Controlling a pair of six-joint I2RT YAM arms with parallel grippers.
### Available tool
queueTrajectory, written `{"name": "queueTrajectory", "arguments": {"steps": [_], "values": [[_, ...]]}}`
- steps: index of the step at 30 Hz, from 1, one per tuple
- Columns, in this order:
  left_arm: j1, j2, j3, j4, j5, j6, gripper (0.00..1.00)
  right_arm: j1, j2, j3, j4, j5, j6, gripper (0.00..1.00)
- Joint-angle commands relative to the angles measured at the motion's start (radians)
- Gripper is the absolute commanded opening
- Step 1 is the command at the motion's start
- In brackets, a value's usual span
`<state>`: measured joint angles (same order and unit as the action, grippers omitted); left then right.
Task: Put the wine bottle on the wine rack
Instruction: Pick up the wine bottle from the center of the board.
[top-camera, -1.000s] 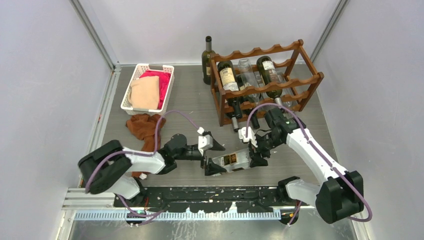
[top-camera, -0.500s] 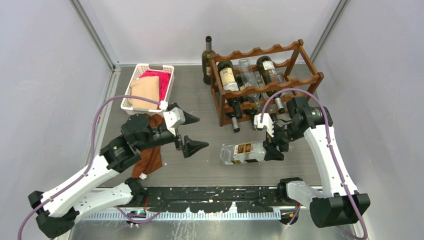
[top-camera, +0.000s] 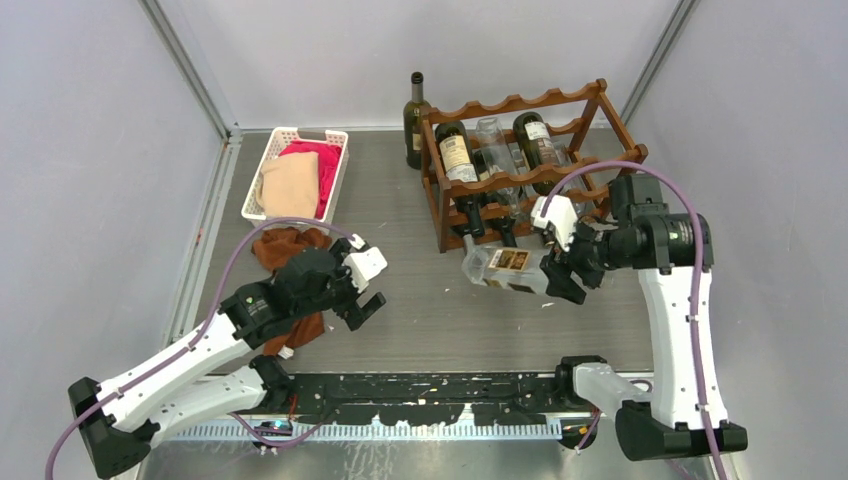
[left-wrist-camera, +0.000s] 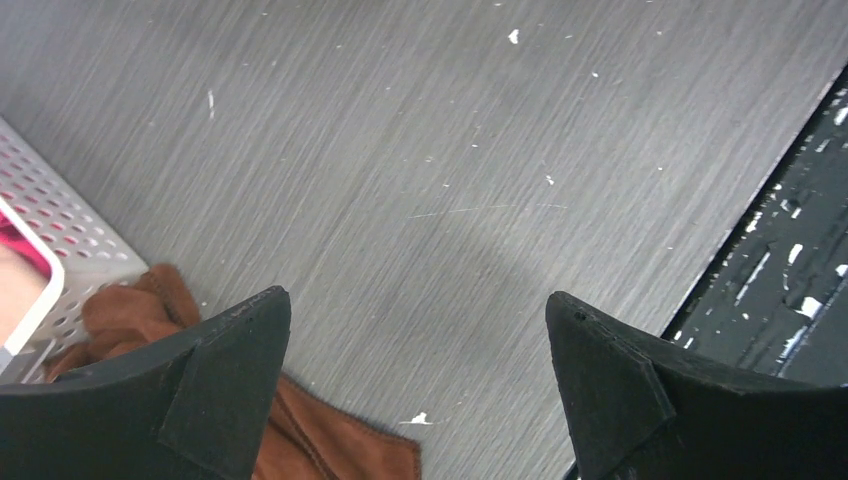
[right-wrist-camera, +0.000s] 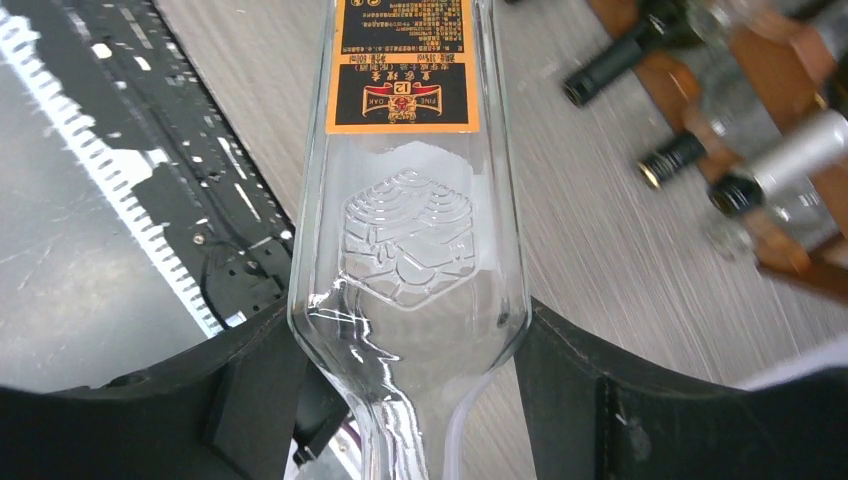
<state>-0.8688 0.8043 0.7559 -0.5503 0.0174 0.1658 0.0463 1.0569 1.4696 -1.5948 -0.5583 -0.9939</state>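
Clear glass bottle (top-camera: 505, 263) clamped in the half-open right pincer (top-camera: 562, 272); left pincer (top-camera: 362, 295) gapes wide, empty. One rack (top-camera: 520, 103), one dark bottle (top-camera: 415, 120) standing beside it.

White slotted basket (top-camera: 296, 132) at far left, peach cloth (top-camera: 290, 185) and pink cloth (top-camera: 322, 165) inside, brown cloth (top-camera: 283, 247) crumpled just beside it, grey table (top-camera: 430, 310)

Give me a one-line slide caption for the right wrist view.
Right hand grips a clear glass bottle with an orange label near the reddish-brown wooden wine rack.
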Motion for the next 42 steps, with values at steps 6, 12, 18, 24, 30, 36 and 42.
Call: {"name": "queueTrajectory", "arguments": {"steps": [6, 12, 18, 24, 30, 36, 42], "values": [[0.005, -0.021, 0.001, 0.025, -0.076, 0.032, 0.96, -0.174, -0.022, 0.195, -0.063, 0.139, 0.197, 0.01], [0.005, -0.031, -0.006, 0.028, -0.079, 0.034, 0.95, -0.378, 0.041, 0.267, -0.044, 0.131, 0.167, 0.01], [0.005, -0.04, -0.004, 0.029, -0.073, 0.034, 0.95, -0.716, 0.158, 0.353, -0.088, -0.009, 0.022, 0.01], [0.005, -0.046, -0.001, 0.026, -0.064, 0.035, 0.94, -0.88, 0.211, 0.276, -0.039, -0.164, -0.042, 0.01], [0.005, -0.06, -0.003, 0.027, -0.057, 0.034, 0.94, -0.892, 0.182, 0.108, 0.147, -0.276, 0.054, 0.01], [0.005, -0.068, -0.003, 0.028, -0.053, 0.035, 0.94, -0.893, 0.158, 0.042, 0.313, -0.317, 0.178, 0.01], [0.005, -0.07, -0.003, 0.029, -0.044, 0.037, 0.94, -0.898, 0.163, 0.029, 0.389, -0.32, 0.238, 0.01]]}}
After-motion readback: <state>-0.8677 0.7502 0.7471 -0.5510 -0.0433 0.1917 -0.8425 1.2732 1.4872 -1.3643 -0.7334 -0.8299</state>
